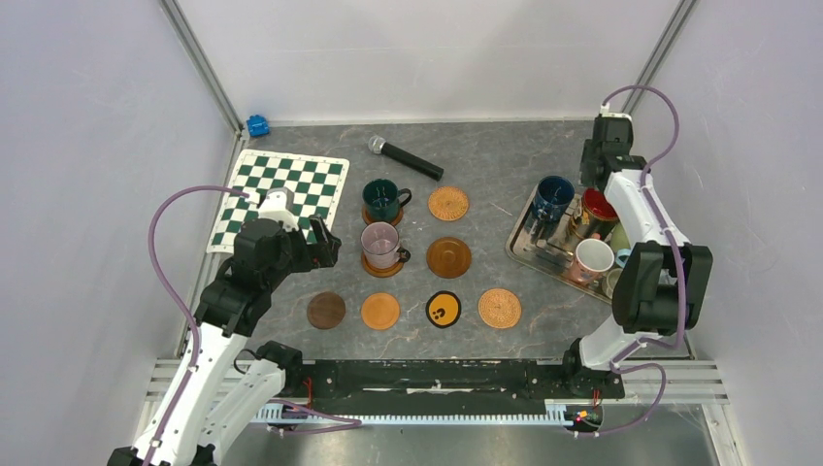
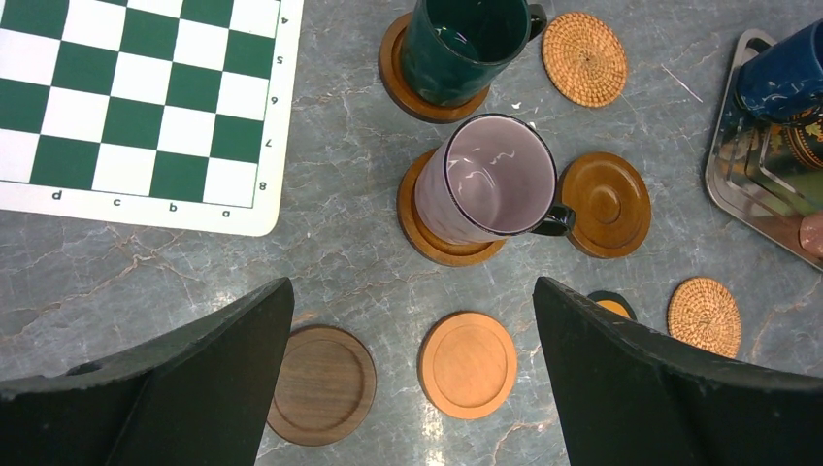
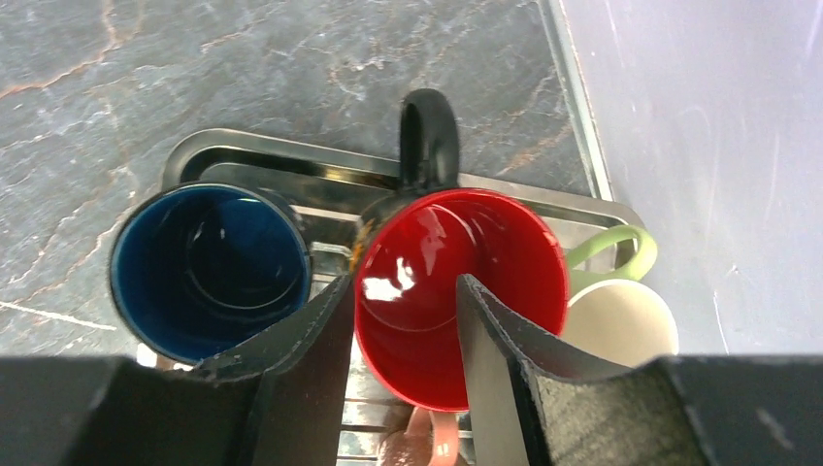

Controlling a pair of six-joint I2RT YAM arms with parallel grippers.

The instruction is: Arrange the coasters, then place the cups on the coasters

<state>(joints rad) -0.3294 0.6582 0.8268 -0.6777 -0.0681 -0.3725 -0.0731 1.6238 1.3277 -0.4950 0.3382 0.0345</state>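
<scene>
You have a grey marbled table (image 1: 485, 165) with the metal tray (image 2: 752, 180) at its right side; take every place below from that tray. The chequered mat (image 1: 281, 194) lies well to the tray's left. Your left gripper (image 2: 412, 291) hangs above the table between mat and tray, jaws spread wide, holding nothing. Your right gripper (image 3: 403, 282) is low over the tray, jaws partly apart above the red-inside mug (image 3: 466, 291), neither finger inside it yet. No pinch shows, though contact is hard to judge from this angle. The black microphone (image 1: 405, 158) lies beyond the tray's far left. On the tray you also see the pale green mug (image 3: 621, 325) and the white-inside mug (image 1: 593, 258). Left of the tray, the dark green mug (image 1: 383, 199) stands on 1 wooden coaster (image 2: 391, 73), the pale purple mug (image 1: 380, 245) on a second wooden coaster (image 2: 451, 254). Between these and the tray lie the woven tan coaster (image 1: 448, 203) and the grooved wood coaster (image 1: 448, 256). Off the tray's near corner runs a row, farthest first: dark brown coaster (image 1: 326, 311), orange coaster (image 1: 380, 311), black coaster (image 1: 444, 310), second woven coaster (image 1: 500, 308).
</scene>
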